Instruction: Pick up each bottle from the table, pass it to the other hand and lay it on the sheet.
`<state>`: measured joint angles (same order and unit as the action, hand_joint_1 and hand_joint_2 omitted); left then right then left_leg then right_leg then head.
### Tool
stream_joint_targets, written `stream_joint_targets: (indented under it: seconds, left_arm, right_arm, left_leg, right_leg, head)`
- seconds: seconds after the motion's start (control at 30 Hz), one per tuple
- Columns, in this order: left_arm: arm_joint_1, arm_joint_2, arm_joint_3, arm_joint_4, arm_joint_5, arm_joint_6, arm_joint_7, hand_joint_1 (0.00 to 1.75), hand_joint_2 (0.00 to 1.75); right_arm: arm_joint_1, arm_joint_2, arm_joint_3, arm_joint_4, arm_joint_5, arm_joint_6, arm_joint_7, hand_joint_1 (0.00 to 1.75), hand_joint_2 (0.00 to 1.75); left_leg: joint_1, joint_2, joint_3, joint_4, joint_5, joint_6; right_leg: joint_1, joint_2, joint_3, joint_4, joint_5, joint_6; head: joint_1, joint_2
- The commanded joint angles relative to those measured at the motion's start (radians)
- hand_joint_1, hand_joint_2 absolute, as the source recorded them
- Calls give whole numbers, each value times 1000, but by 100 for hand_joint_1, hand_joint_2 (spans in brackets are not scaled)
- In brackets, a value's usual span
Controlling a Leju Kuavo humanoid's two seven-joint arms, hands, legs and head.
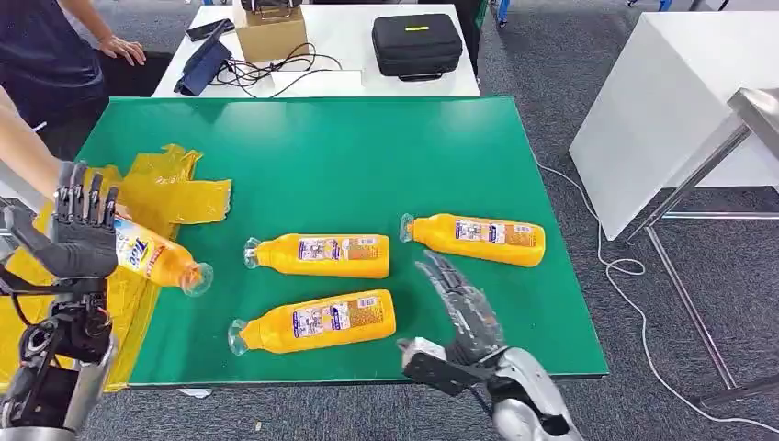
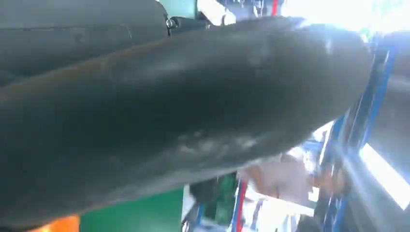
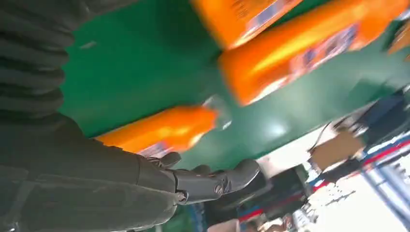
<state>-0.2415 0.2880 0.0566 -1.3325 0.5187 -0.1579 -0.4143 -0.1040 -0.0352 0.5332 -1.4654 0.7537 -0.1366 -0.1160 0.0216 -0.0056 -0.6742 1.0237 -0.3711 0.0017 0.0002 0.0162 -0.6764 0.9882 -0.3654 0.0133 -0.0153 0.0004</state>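
At the left of the frame the left hand [image 1: 81, 241] has its fingers open beside a bottle [image 1: 158, 261], apparently over the yellow sheet [image 1: 174, 196], long axis pointing lower right. The right hand [image 1: 462, 310], fingers apart, hovers near three bottles lying on the green worktop [image 1: 367, 156].

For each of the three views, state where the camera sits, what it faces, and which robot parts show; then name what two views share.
Head view: high on the body, facing down at the green table; left hand open beside a bottle, right hand spread.
Left wrist view: behind the left hand, its dark cover blocking most.
Right wrist view: behind the right hand, facing the lying bottles.
Shared: head and right wrist views both show table and bottles.
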Motion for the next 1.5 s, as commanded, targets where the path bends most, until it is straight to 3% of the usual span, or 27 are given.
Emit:
stream_joint_targets:
  seconds: [0.03, 0.1, 0.3, 0.33, 0.57, 0.77, 0.8, 0.93, 1.1, 1.5]
  left_arm:
    - [-206, 92, -230, 176, 15, 9, 33, 0, 0]
    - [-240, 79, -272, 199, 20, 20, 37, 0, 0]
    - [-255, 78, -313, 214, 30, 40, 32, 0, 0]
    - [-265, 71, -325, 224, 33, 41, 32, 0, 0]
    - [-337, 65, -393, 310, 79, 70, 8, 0, 0]
    - [-321, 50, -393, 295, 81, 82, 6, 0, 0]
    - [-317, 50, -392, 289, 81, 84, 7, 0, 0]
    - [-319, 51, -388, 290, 81, 81, 7, 0, 0]
    - [-332, 72, -398, 306, 98, 67, 12, 0, 0]
    - [-323, 86, -399, 297, 106, 63, 9, 0, 0]
  right_arm:
    - [-256, 144, 233, 353, 109, 13, 68, 0, 175]
    - [-306, 179, 276, 416, 98, -5, 72, 0, 175]
    - [-330, 179, 318, 437, 73, -27, 65, 0, 175]
    - [-336, 186, 333, 445, 61, -33, 61, 0, 175]
    - [-323, 187, 473, 507, 64, -61, 80, 0, 175]
    - [-334, 205, 486, 592, 61, -65, 95, 0, 175]
    - [-334, 209, 486, 613, 60, -58, 98, 0, 175]
    - [-329, 228, 467, 666, 72, -57, 122, 0, 175]
    - [-311, 236, 435, 697, 213, -96, 217, 0, 175]
    - [-311, 236, 424, 699, 261, -112, 249, 0, 175]
  left_leg:
    - [-1, 1, 8, -1, -2, 0]
    - [1, 0, 0, 0, 2, -1]
    - [-1, 0, 7, -2, 0, 0]
    - [1, 0, 1, -1, 1, -1]
    - [0, -2, 1, -1, 1, -1]
    - [0, -1, 0, -1, 1, -1]
    - [-1, -1, 6, -2, 0, 0]
    - [0, -1, 0, -1, 1, -1]
    - [0, -2, 2, -1, 0, 0]
    - [0, -1, -1, -1, 1, -1]
  right_leg:
    - [0, -2, 6, 1, -3, 0]
    - [2, -1, 0, 1, 1, 0]
    - [0, -3, 7, 0, -2, 1]
    - [1, -1, 1, 0, 1, 1]
    - [1, -4, 2, 0, 0, 1]
    - [1, -2, 0, 0, 0, 1]
    - [0, -4, 6, 0, -2, 1]
    - [1, -2, 0, 0, 0, 1]
    - [0, -4, 2, 1, -1, 1]
    - [1, -2, -1, 0, 0, 0]
  head:
    - [0, 0]
    - [0, 0]
    - [1, 0]
    - [0, 0]
    - [0, 0]
    - [1, 0]
    - [0, 0]
    - [1, 0]
    - [1, 0]
    - [0, 0]
